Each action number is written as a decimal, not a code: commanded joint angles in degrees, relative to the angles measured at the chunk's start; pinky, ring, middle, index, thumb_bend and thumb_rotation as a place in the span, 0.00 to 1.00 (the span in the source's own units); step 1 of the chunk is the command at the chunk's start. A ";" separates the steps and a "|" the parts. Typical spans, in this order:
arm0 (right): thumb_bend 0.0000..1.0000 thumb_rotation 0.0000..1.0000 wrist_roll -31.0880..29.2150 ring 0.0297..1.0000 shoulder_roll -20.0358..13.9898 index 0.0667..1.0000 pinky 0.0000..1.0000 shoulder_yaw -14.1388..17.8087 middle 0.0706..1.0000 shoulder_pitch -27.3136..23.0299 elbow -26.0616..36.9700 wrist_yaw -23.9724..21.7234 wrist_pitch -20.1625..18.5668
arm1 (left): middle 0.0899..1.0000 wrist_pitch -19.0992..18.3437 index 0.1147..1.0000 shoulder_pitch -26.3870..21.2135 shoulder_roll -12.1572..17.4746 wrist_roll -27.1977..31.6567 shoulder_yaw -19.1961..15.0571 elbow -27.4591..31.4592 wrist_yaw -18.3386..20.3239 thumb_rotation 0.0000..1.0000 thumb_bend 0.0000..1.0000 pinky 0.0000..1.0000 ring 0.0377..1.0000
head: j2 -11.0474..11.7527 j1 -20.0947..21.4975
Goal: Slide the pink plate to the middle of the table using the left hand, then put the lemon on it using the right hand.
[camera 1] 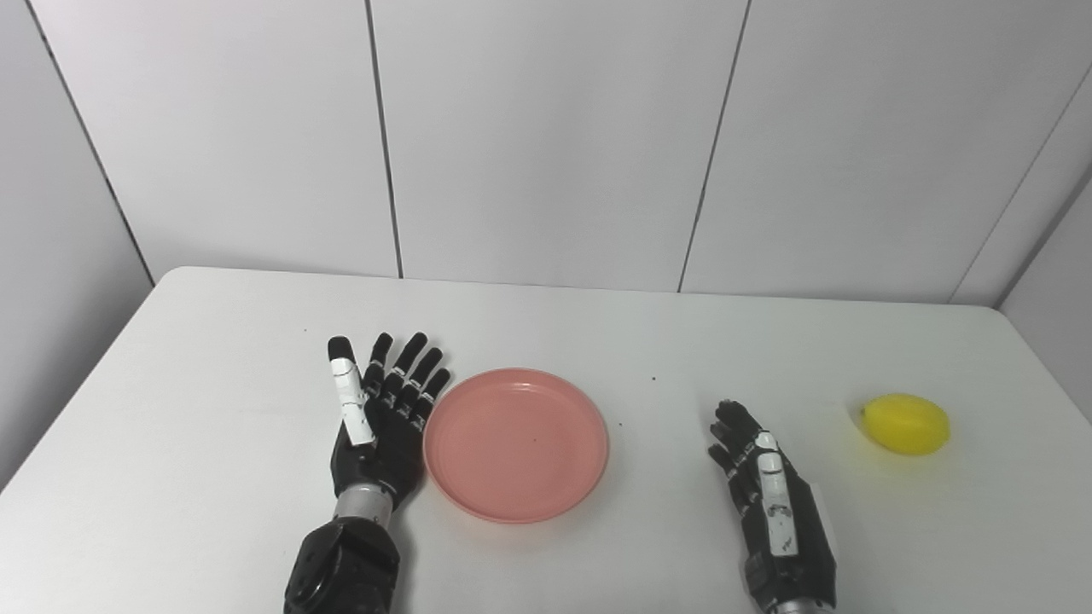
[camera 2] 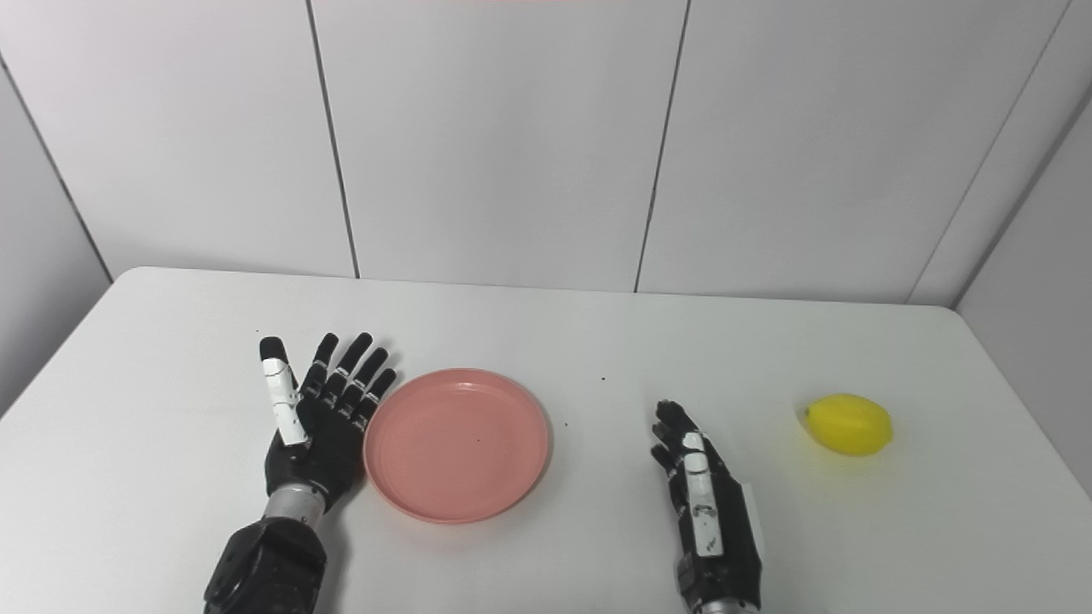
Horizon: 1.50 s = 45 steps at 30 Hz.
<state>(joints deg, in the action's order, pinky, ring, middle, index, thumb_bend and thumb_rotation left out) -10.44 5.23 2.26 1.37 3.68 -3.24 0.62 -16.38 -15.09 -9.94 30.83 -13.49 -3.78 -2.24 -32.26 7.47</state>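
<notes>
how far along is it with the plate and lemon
Not done yet: the round pink plastic plate sits near the middle of the white table. In hand: nothing; the left robot hand lies open beside the plate's rim, and the right robot hand is open and empty. Left: the yellow lemon still lies on the table, off the plate.

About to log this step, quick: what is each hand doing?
Left hand: open, empty, beside the pink plate.
Right hand: open, empty.
</notes>
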 commanded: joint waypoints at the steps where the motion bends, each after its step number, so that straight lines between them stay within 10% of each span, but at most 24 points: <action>1: 0.74 0.85 0.00 0.90 1.28 0.79 0.93 -0.81 0.87 1.80 -3.62 0.02 1.76 | 0.84 -4.46 0.94 1.02 -0.21 -0.27 0.03 -2.10 -2.43 0.80 0.96 0.86 0.83 | -0.22 0.45; 30: 0.70 0.85 2.70 0.90 3.80 0.79 0.92 -2.70 0.87 1.70 -3.27 2.89 1.46 | 0.88 -4.55 1.00 0.72 1.70 1.10 0.09 -3.30 -0.98 0.82 0.95 0.94 0.89 | -0.28 7.90; 36: 0.63 0.91 14.16 0.88 0.76 0.80 0.89 -5.24 0.87 1.11 -3.52 5.63 9.12 | 0.87 -4.30 0.99 0.29 1.93 1.01 -0.43 -4.38 -0.81 0.80 0.97 0.93 0.88 | -0.08 8.13; 45: 0.61 0.92 22.28 0.79 0.91 0.79 0.76 -4.09 0.80 -0.36 3.19 11.01 6.94 | 0.88 -4.61 0.99 -0.46 2.56 1.08 -0.89 -5.11 -0.54 0.83 0.93 0.93 0.88 | 0.16 10.56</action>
<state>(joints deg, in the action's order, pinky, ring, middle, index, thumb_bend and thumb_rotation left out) 10.73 6.51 -2.36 1.35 4.80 6.35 7.20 -17.52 -17.34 -7.92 32.27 -13.83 -6.21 -0.93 -32.08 18.10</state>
